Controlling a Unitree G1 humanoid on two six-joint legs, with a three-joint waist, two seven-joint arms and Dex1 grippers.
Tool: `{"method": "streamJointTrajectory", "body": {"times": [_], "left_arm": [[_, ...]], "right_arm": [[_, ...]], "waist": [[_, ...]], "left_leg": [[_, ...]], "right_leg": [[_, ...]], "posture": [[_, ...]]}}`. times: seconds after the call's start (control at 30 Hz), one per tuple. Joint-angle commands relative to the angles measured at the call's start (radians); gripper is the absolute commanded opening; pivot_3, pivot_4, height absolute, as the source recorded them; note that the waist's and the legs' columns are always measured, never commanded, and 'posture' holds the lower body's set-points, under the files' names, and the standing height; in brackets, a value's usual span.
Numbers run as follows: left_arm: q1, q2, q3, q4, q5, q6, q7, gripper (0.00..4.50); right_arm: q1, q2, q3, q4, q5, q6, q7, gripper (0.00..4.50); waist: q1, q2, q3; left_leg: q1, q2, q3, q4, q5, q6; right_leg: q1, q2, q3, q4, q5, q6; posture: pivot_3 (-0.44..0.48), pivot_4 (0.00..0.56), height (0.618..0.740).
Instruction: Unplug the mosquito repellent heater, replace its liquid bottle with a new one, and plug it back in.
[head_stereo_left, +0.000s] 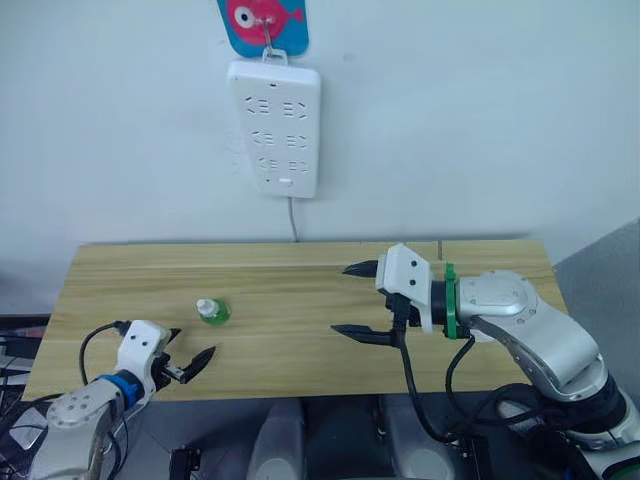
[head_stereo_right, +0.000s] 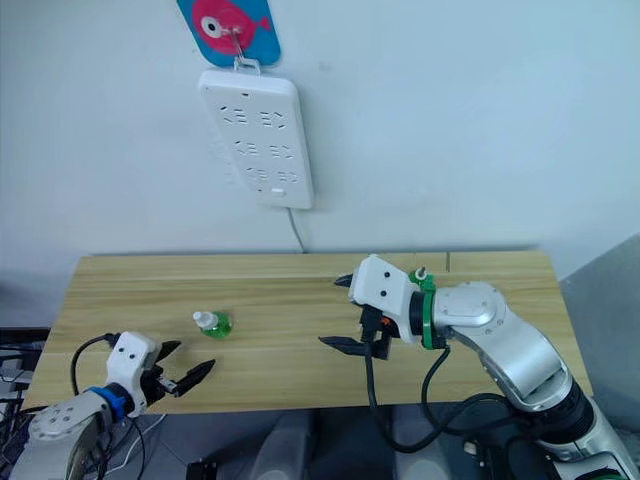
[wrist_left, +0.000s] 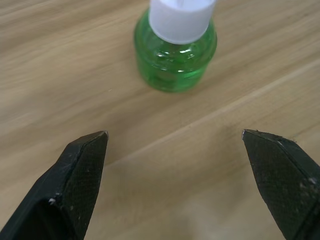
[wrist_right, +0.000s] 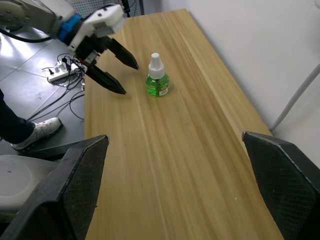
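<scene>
Left wrist view shows the left end effector (wrist_left: 175, 150) spread empty just short of the green bottle (wrist_left: 175, 55), which a clumsy approach might topple on the counter (wrist_left: 60, 75)

Wooden table (head_stereo_left: 300, 300) — green bottle (head_stereo_left: 212, 311) upright.

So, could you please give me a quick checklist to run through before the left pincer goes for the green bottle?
1. Green bottle upright on the wooden table: ok.
2. White cap on the bottle: ok.
3. Left pincer open wide enough: ok.
4. Left pincer lined up with the bottle: ok in the left wrist view; it stands apart from the bottle, not touching.
5. Right pincer open, holding nothing, away from the bottle: ok.
6. Power strip on the wall with its sockets free: ok.
</scene>
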Motion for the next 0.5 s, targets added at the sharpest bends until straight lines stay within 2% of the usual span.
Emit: {"method": "streamJointTrajectory", "body": {"times": [0.03,0.23,0.5], "left_arm": [[-0.086,0.006,-0.023,0.115,0.039,-0.083,0.022,4.5],[-0.202,-0.014,-0.073,0.23,0.048,-0.132,-0.006,4.5],[-0.17,0.005,-0.083,0.202,0.025,-0.114,-0.068,4.5]], "right_arm": [[-0.01,-0.011,-0.015,-0.081,0.045,0.045,-0.007,4.46],[-0.017,-0.027,-0.031,-0.12,0.09,0.102,-0.025,4.46],[-0.018,-0.034,-0.032,-0.13,0.114,0.118,-0.05,4.46]], "waist": [[-0.002,0.0,0.008],[-0.023,0.001,0.016],[-0.046,0.003,0.019]], "left_leg": [[0.0,0.0,0.0,0.0,0.0,0.0],[0.0,0.0,0.001,0.0,0.0,0.0],[0.0,0.002,0.0,0.0,0.0,0.0]], "right_leg": [[0.0,0.0,0.0,0.0,0.0,0.0],[0.0,-0.002,0.0,0.0,0.0,0.001],[0.0,-0.002,0.0,0.0,0.0,0.001]], "posture": [[-0.094,0.423,0.72],[-0.123,0.431,0.72],[-0.133,0.419,0.72]]}}
